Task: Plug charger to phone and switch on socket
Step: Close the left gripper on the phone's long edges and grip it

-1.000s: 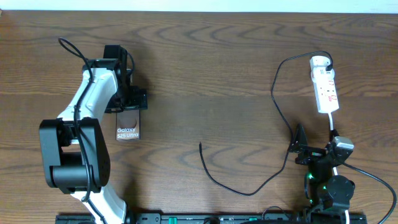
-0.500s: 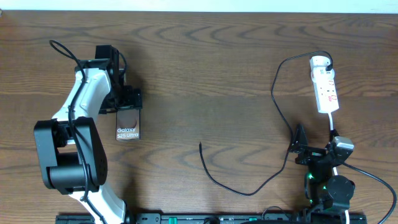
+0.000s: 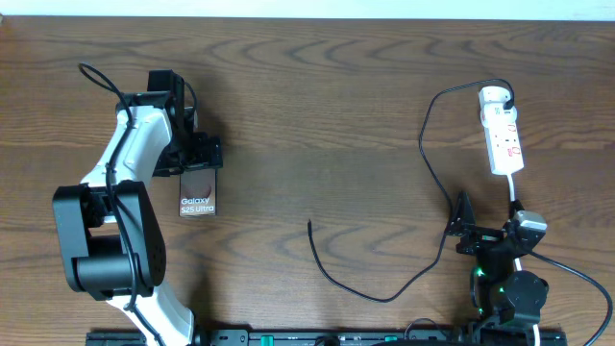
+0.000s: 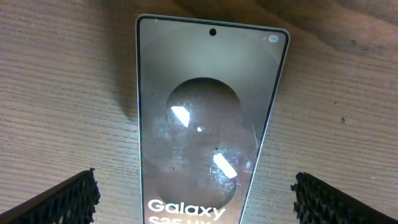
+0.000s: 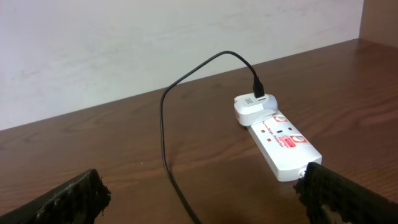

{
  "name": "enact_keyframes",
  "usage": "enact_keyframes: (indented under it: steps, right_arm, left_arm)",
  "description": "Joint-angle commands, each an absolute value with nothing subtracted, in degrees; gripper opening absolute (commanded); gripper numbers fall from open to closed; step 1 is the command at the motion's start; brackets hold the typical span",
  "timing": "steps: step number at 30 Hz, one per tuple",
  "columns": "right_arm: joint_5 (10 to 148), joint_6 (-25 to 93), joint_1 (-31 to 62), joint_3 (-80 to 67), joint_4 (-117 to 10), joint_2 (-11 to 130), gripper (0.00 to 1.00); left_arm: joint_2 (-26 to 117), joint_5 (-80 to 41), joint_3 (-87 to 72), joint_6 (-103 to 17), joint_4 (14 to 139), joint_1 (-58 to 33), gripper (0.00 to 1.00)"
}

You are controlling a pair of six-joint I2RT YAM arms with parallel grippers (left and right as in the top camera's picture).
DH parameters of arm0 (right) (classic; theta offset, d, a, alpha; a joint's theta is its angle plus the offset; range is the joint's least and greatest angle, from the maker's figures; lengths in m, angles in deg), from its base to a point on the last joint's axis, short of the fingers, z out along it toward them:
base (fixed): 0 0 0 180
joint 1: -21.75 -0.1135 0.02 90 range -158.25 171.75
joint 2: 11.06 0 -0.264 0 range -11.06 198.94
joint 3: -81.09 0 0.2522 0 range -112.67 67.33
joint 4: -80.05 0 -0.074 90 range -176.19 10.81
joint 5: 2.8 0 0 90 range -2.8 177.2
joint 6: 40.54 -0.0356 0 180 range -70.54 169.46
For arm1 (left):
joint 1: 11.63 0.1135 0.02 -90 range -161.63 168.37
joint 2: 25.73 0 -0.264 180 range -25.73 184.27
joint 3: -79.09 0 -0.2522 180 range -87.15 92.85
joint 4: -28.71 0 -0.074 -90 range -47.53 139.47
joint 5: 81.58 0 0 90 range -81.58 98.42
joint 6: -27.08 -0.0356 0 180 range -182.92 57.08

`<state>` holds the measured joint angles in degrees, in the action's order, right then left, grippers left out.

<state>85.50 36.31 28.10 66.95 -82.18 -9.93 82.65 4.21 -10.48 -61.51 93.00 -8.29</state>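
Note:
The phone (image 3: 198,194) lies flat on the table at the left, its "Galaxy" lettering toward the near end; it fills the left wrist view (image 4: 205,118). My left gripper (image 3: 195,159) is open, its fingers spread wide on either side of the phone's middle, not touching it (image 4: 194,196). The charger cable (image 3: 428,144) runs from a white adapter (image 3: 493,96) on the socket (image 3: 504,139) down to its plug tip (image 3: 309,224) mid-table. My right gripper (image 3: 464,231) is open and empty, near the cable (image 5: 169,149) and in front of the socket (image 5: 283,144).
The socket's white cord (image 3: 515,192) runs toward my right arm's base. The adapter (image 5: 252,106) sits at the strip's far end. A pale wall edges the table's far side (image 5: 124,43).
My left arm shifted left and slightly toward the far edge over the phone's middle, then held still. The phone, cable and right arm have not moved.

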Motion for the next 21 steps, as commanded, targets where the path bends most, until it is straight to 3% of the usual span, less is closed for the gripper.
enact_keyframes:
  steps: [1,21]
  right_arm:
    - [85.57,36.86,27.55,66.99,-81.94,-9.95,0.99]
    - [85.57,36.86,27.55,66.99,-81.94,-9.95,0.99]
  left_arm:
    - [83.28,3.95,-11.73,-62.29,92.36,-8.21,0.98]
    - [83.37,5.21,-16.67,-63.6,87.51,-8.16,0.98]
